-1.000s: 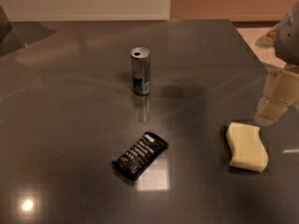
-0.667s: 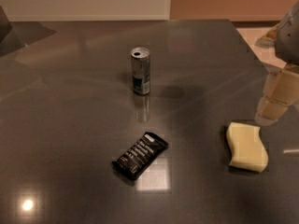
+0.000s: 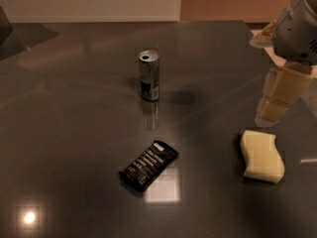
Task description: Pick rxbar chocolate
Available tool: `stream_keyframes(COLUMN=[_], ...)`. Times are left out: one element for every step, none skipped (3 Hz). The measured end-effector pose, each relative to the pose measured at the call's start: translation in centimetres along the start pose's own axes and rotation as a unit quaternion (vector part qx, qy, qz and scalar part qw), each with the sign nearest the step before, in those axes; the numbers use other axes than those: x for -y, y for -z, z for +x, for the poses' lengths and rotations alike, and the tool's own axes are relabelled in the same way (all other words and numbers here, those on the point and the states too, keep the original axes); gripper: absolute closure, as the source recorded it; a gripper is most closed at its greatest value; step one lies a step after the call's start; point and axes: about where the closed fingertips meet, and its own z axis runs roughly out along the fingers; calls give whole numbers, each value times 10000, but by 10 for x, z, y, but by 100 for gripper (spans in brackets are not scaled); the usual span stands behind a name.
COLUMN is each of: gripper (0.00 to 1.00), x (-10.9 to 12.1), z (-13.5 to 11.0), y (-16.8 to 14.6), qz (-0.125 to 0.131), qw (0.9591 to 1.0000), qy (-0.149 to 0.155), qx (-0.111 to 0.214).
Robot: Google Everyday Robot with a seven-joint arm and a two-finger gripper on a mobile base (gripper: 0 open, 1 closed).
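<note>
Dark glossy table point(image 3: 74, 113) carries three items. A slim silver can point(image 3: 149, 75) stands upright, top opened, and serves as the reference point. The rxbar chocolate point(image 3: 149, 165) lies flat on the table, well apart from the can and on its camera-facing side, almost directly below it in the view; its black wrapper with white text runs diagonally, the upper end toward the right. Nothing touches the bar. A pale yellow wavy sponge point(image 3: 262, 156) lies flat to the right of the can and nearer the camera, at about the bar's level. The pincer point(image 3: 272, 108) hangs far to the right of the can, slightly lower in the view, pointing down toward the table. It grasps nothing visible; it is fully open.
</note>
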Motion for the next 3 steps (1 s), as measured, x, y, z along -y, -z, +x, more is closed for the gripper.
stream_keyframes(gripper=[0,0,0], x=[-7,-27,-50], z=[-37,-69,-90], y=[-13,-32,-52], qz=[-245,-542,-801], qw=[9982,9927,9844], qy=[451,958,1463], qx=[310,501,565])
